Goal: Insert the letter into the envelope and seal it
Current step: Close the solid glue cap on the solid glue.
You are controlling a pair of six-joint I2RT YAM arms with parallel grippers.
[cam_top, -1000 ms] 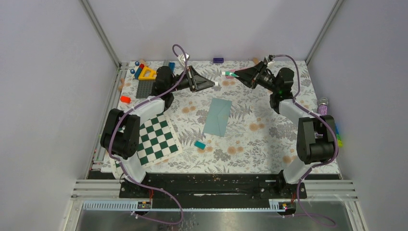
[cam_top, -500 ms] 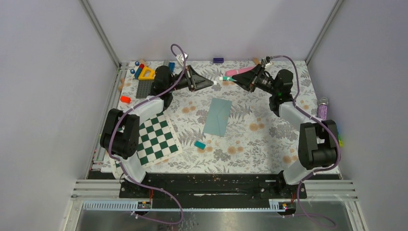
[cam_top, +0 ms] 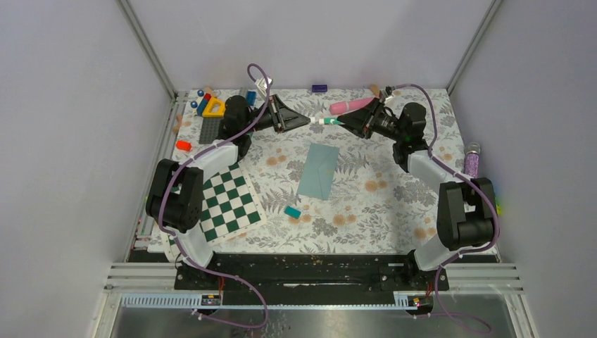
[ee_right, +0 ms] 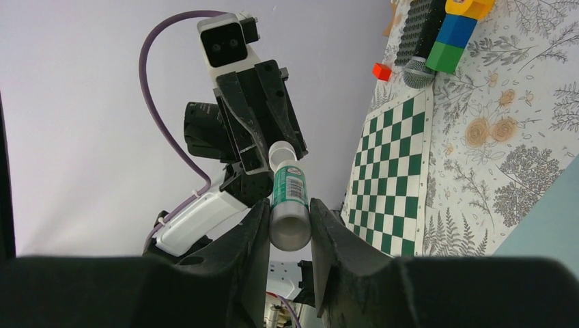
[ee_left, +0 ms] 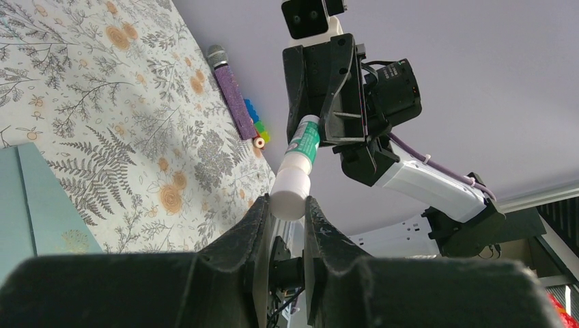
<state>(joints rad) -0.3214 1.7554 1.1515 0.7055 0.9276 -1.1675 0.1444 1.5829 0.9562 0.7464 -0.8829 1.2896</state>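
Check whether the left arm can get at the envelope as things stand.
Likely not freely: the left gripper is shut on the white cap of the glue stick, with the right gripper clamping its other end. The envelope itself lies flat and uncovered just nearer.

Matt teal paper for the envelope, smooth, with faint fold lines. Smooth white plastic on the glue stick, with a slightly glossy green printed label. Matt black plastic on the left gripper and right gripper. Matt printed floral covering over the table. Flat, low-sheen green-and-white checkerboard. Dull grey metal along the front rail
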